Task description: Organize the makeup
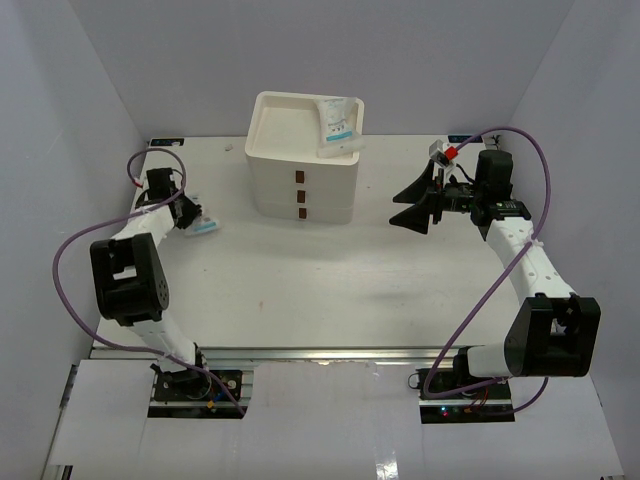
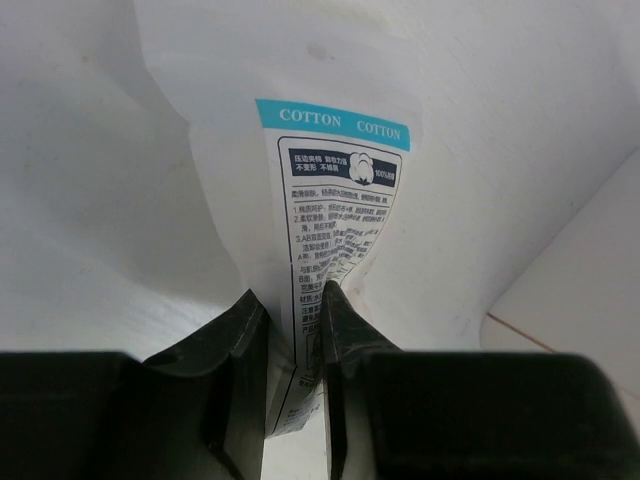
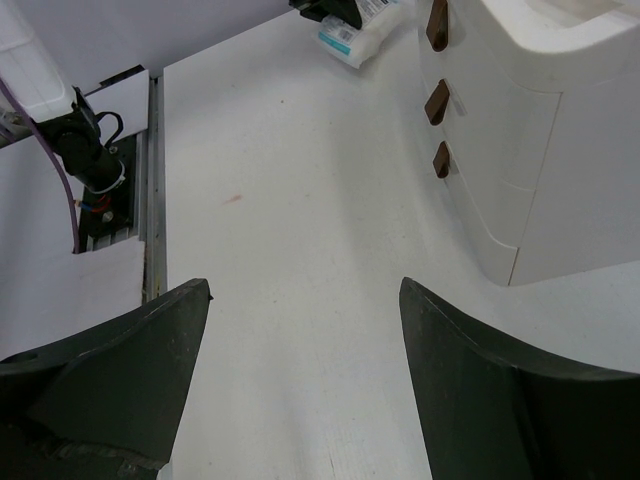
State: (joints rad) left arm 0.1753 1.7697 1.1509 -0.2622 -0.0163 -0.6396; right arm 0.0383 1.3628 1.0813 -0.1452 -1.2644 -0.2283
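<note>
On the worktop [image 1: 320, 290] we see the drawer box [image 1: 300, 180] with one sachet [image 1: 338, 125] on its top tray. Our right hand [image 3: 305, 290] hangs wide, empty. Our left hand [image 2: 295, 300] pinches a second sachet [image 2: 330, 200] near the worktop's left edge; gripped only by its thin end, it may slip. Only the left wrist view reads its COTTON label.

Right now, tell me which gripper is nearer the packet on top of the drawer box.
Right. The right gripper, open, is right of that packet and nearer the front; the left gripper is farther off to its left, shut on a cotton packet.
</note>
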